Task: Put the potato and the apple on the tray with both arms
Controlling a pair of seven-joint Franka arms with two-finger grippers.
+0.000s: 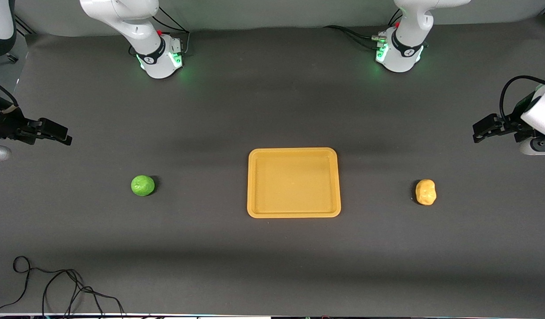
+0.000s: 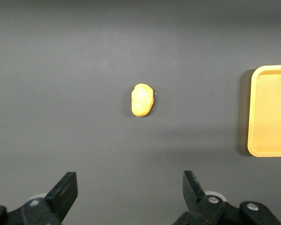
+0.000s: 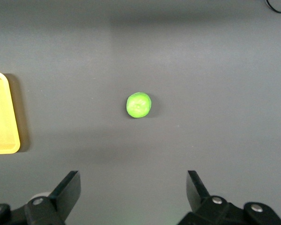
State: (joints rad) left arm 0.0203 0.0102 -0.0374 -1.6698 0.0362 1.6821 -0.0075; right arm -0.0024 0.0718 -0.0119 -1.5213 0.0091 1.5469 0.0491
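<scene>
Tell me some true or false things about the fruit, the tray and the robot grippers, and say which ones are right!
1. The tray has nothing on it. True.
2. The apple is already on the tray. False: it lies on the table toward the right arm's end, apart from the tray.
3. The potato lies on the table toward the left arm's end. True.
4. The left gripper is holding the potato. False: it is open and empty, up in the air, with the potato on the table below it.
5. The right gripper is shut. False: it is open, with the apple on the table below it.
6. The tray sits between the apple and the potato. True.
</scene>
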